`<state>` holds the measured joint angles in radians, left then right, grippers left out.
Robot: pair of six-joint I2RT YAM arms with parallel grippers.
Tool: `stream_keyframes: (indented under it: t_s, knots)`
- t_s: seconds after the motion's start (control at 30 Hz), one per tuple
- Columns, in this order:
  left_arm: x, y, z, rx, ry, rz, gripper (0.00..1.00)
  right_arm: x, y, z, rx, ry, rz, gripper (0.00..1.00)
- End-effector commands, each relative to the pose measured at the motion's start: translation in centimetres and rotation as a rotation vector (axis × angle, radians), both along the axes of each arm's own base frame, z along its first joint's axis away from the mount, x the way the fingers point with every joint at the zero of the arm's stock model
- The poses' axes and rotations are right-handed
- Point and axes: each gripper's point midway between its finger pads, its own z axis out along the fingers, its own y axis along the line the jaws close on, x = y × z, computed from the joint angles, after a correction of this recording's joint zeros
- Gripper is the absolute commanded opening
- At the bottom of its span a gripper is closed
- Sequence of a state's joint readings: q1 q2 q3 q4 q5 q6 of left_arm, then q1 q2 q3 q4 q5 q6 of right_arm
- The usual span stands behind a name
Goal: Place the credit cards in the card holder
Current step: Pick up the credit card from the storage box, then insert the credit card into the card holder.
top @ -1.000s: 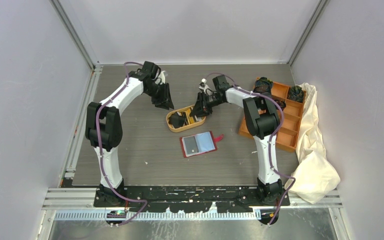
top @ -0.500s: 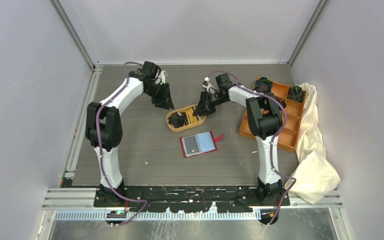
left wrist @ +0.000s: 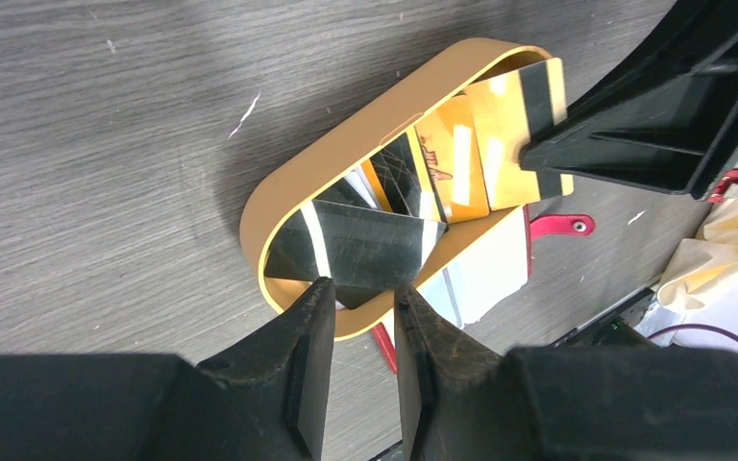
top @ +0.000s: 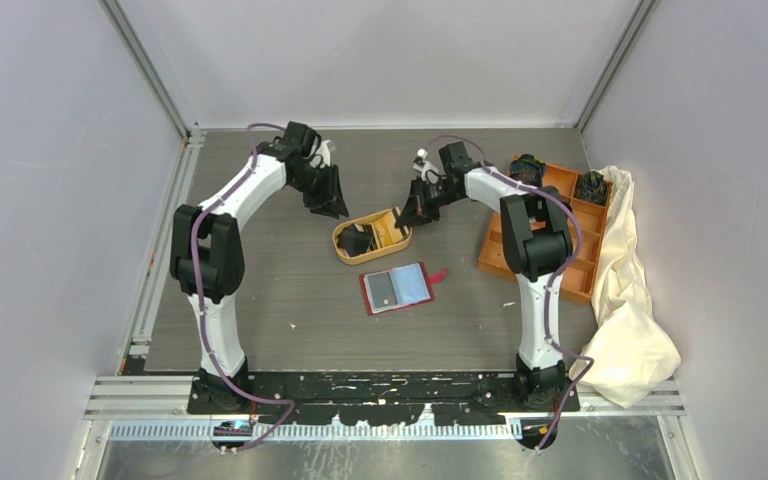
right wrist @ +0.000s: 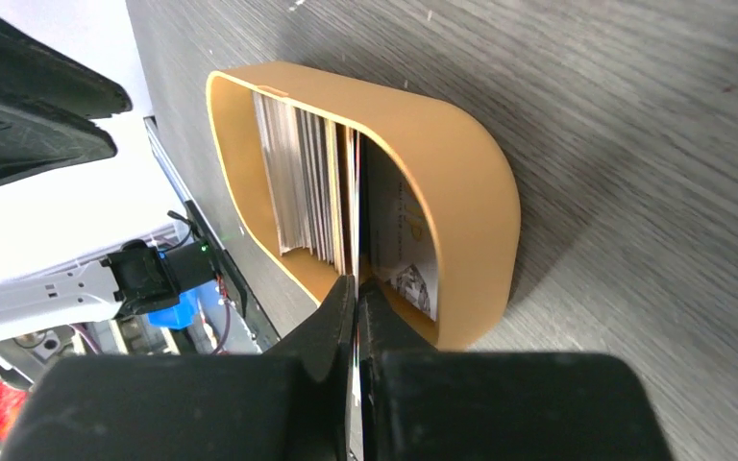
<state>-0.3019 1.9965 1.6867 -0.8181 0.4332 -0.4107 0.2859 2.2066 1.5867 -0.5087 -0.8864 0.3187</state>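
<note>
While tight on one yellowish credit card [left wrist: 502, 130] at the tray [left wrist: 341, 158], right gripper [right wrist: 356, 281]; left gripper [left wrist: 360, 290] narrow, empty.

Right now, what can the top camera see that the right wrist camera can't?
Only the top camera shows the open red card holder, the orange compartment box and the cream cloth. Only the right wrist camera shows the stacked card edges up close and the right pincer shut on one thin credit card. Both show the orange oval tray holding cards.
</note>
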Motion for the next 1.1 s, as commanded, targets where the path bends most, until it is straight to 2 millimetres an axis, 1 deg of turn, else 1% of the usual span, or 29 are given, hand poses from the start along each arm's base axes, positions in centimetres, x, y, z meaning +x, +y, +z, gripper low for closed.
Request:
stream_keyframes:
  t_s: [0.0,0.1,0.17,0.2,0.3,0.4,0.43,0.53,0.6,0.63,0.67,0.7,0.73,0.8,0.83,0.87,0.93,0.97,1.0,1.03,1.07]
  knots:
    - [1.2,-0.6,4.9,-0.085,-0.158,-0.023,0.30,1.5,-1.1,5.7,0.015,-0.171,-0.010,0.03]
    - [1.2,-0.8,7.1,-0.131,-0.246,-0.036,0.30,1.6,-1.6,6.3,0.005,-0.199,-0.011,0.03]
    - [1.1,-1.1,8.9,-0.170,-0.324,-0.057,0.30,1.6,-1.9,6.8,-0.001,-0.219,-0.010,0.03]
    - [0.9,-1.2,10.2,-0.190,-0.375,-0.068,0.30,1.6,-2.0,7.2,-0.001,-0.231,-0.007,0.03]
    - [0.3,-1.3,13.6,-0.242,-0.536,-0.105,0.31,1.3,-2.3,9.1,0.012,-0.287,0.004,0.02]
    - [-0.8,-1.2,16.9,-0.288,-0.702,-0.124,0.35,0.2,-2.3,11.5,0.054,-0.348,0.030,0.02]
    - [-1.2,-1.2,18.0,-0.308,-0.759,-0.127,0.38,-0.3,-2.2,12.3,0.070,-0.374,0.039,0.02]
    - [-2.6,-1.1,20.9,-0.385,-0.912,-0.118,0.60,-1.9,-2.3,14.8,0.120,-0.470,0.062,0.02]
    - [-4.3,-1.1,21.2,-0.460,-0.960,-0.110,0.70,-3.3,-2.4,16.0,0.149,-0.535,0.085,0.02]
    - [-5.1,-1.1,21.6,-0.508,-0.979,-0.098,0.79,-4.2,-2.5,15.9,0.161,-0.549,0.098,0.02]
    - [-5.7,-1.1,21.5,-0.551,-0.980,-0.076,0.85,-5.0,-2.6,16.4,0.180,-0.577,0.109,0.02]
    - [-6.3,-1.0,21.5,-0.608,-0.956,-0.034,0.93,-5.8,-2.7,17.3,0.201,-0.620,0.119,0.03]
    - [-6.9,-0.8,21.3,-0.647,-0.937,0.004,0.98,-6.5,-2.7,17.5,0.218,-0.639,0.129,0.02]
    - [-7.9,-0.5,20.6,-0.720,-0.898,0.062,1.00,-8.0,-2.8,18.1,0.252,-0.672,0.149,0.03]
    - [-8.6,-0.4,20.8,-0.766,-0.911,0.065,1.00,-8.8,-2.8,18.4,0.272,-0.683,0.165,0.02]
    - [-9.3,-0.4,20.5,-0.802,-0.908,0.070,1.00,-9.6,-2.8,18.5,0.287,-0.689,0.177,0.03]
    - [-10.8,-0.4,20.0,-0.864,-0.913,0.063,0.97,-11.0,-3.0,18.6,0.311,-0.703,0.190,0.03]
    - [-11.7,-0.5,19.9,-0.887,-0.922,0.045,0.95,-11.6,-3.0,18.7,0.326,-0.719,0.200,0.03]
    - [-12.8,-0.8,19.0,-0.893,-0.916,0.031,0.94,-12.3,-3.1,18.7,0.345,-0.738,0.213,0.03]
    - [-13.8,-1.2,18.9,-0.896,-0.930,0.006,0.93,-12.9,-3.1,18.8,0.361,-0.758,0.221,0.03]
    - [-14.9,-1.7,18.0,-0.887,-0.933,-0.016,0.92,-13.5,-3.2,18.8,0.374,-0.774,0.225,0.04]
